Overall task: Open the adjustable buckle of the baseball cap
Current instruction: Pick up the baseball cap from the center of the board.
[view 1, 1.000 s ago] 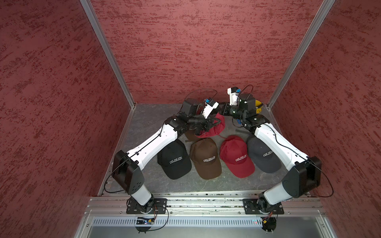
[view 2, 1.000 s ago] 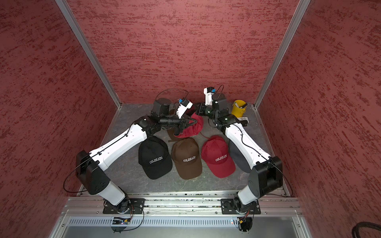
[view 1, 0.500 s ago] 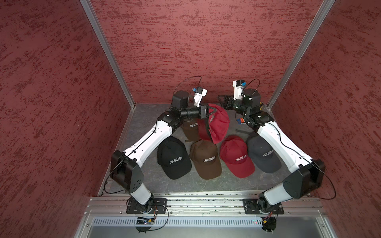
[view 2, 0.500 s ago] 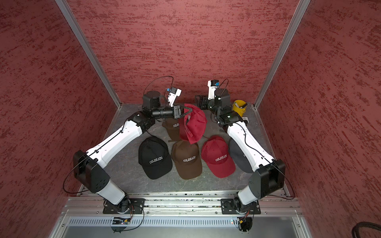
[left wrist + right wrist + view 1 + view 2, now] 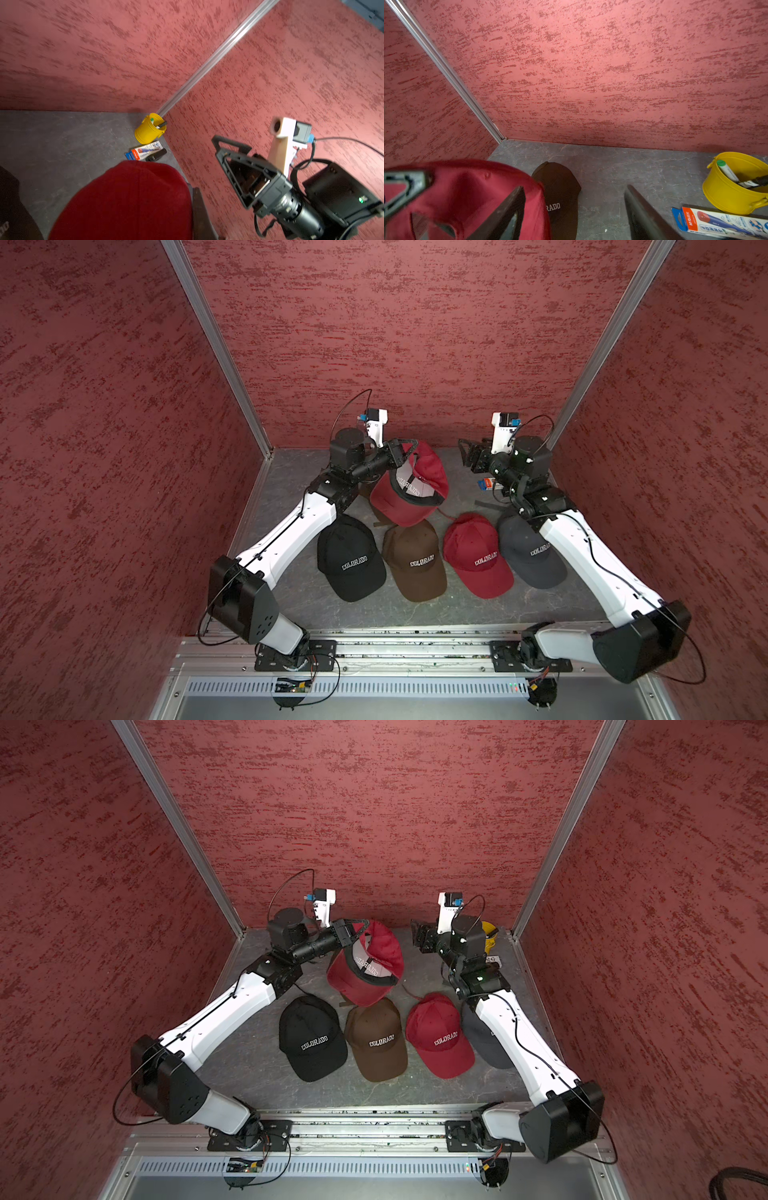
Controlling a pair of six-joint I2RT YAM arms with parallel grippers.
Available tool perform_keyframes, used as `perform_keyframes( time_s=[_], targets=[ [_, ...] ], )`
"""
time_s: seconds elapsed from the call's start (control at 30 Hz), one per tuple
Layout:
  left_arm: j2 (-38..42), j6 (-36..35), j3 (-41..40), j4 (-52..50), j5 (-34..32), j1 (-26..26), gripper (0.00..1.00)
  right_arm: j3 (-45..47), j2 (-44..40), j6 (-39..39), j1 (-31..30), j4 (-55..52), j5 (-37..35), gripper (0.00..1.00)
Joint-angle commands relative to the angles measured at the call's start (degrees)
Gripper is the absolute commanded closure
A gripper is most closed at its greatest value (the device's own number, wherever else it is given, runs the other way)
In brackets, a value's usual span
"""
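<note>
The left end effector (image 5: 401,448) is clamping the red cap (image 5: 409,493) by its rim, dangling it at frame centre. The right end effector (image 5: 468,454) is gaping empty, right of centre. The cloth is looking light and floppy, so the buckle strap is probably offering the firmest hold.

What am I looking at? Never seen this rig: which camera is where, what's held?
Two white-and-black robot arms, left arm and right arm, stand on a front rail inside a red-walled booth. Both top views look down on everything; each wrist view comes from a camera riding on one arm. On the grey stone-look table lie five fabric baseball caps lettered COLORADO: a black cap, two brown caps, a red cap, a dark grey cap. A yellow bucket of markers stands in the far corner beside a marker packet. The left pincer is shut on a lifted red cap, which hangs from it. The right pincer is open and holds nothing.
</note>
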State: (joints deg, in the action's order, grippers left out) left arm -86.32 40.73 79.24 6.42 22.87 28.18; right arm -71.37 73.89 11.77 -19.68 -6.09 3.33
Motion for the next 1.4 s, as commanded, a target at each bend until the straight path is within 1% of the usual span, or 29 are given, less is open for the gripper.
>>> perform_keyframes(
  time_s=[0.0, 0.1, 0.2, 0.33, 0.5, 0.57, 0.7, 0.77, 0.83, 0.93, 0.97, 1.13, 1.2, 1.23, 1.3, 1.37],
  targets=[
    [2.43, 1.34, -1.37, 5.80, -8.08, 0.72, 1.00, 5.26, -3.36, -2.04, -1.56, 6.41, 4.09, 0.25],
    [3.45, 1.89, -2.43, 6.18, -11.30, 1.30, 1.00, 10.27, -5.49, -3.69, -4.65, 10.28, 3.90, 0.25],
    [4.13, 2.20, -3.04, 6.42, -14.12, 1.84, 1.00, 13.17, -6.05, -7.15, -8.78, 13.65, 2.00, 0.25],
    [4.41, 1.86, -2.85, 6.42, -15.83, 2.26, 1.00, 14.70, -5.37, -12.27, -13.54, 17.22, -0.87, 0.25],
    [4.50, 1.63, -2.58, 6.29, -16.78, 2.71, 1.00, 15.26, -2.54, -18.06, -18.70, 21.56, -2.63, 0.24],
    [4.56, 1.55, -2.52, 6.33, -17.11, 3.00, 1.00, 15.23, -1.14, -19.33, -20.13, 23.18, -5.02, 0.24],
    [5.18, 1.62, -2.51, 6.64, -17.43, 3.93, 1.00, 14.40, 1.44, -21.41, -20.83, 23.52, -6.74, 0.23],
    [5.59, 1.77, -2.59, 6.76, -17.64, 4.69, 1.00, 14.67, 1.99, -21.76, -20.88, 24.18, -10.11, 0.25],
    [5.87, 1.39, -2.67, 6.91, -17.91, 5.83, 1.00, 14.82, 2.31, -22.48, -20.85, 24.36, -13.24, 0.28],
    [6.10, 1.68, -3.17, 7.44, -18.05, 7.14, 1.00, 15.54, 2.79, -22.85, -20.91, 26.31, -17.80, 0.43],
    [6.16, 2.24, -3.35, 7.71, -18.04, 7.36, 1.00, 15.48, 3.20, -23.05, -20.90, 26.55, -18.80, 0.46],
    [6.15, 3.39, -3.66, 8.28, -17.90, 7.85, 1.00, 14.79, 5.67, -23.36, -20.88, 28.24, -19.54, 0.45],
    [6.19, 3.37, -3.66, 8.31, -18.03, 7.94, 1.00, 14.34, 6.31, -23.16, -20.87, 28.73, -19.33, 0.46],
    [6.26, 3.37, -3.74, 8.26, -18.11, 7.94, 1.00, 14.25, 6.44, -23.04, -20.88, 29.04, -19.54, 0.48],
    [6.50, 3.39, -3.87, 8.20, -18.30, 7.94, 1.00, 14.57, 6.44, -22.51, -20.90, 30.00, -21.35, 0.55],
    [7.03, 3.34, -4.25, 8.17, -18.59, 7.94, 1.00, 15.24, 5.98, -22.08, -20.92, 31.09, -24.45, 0.66]
  ],
)
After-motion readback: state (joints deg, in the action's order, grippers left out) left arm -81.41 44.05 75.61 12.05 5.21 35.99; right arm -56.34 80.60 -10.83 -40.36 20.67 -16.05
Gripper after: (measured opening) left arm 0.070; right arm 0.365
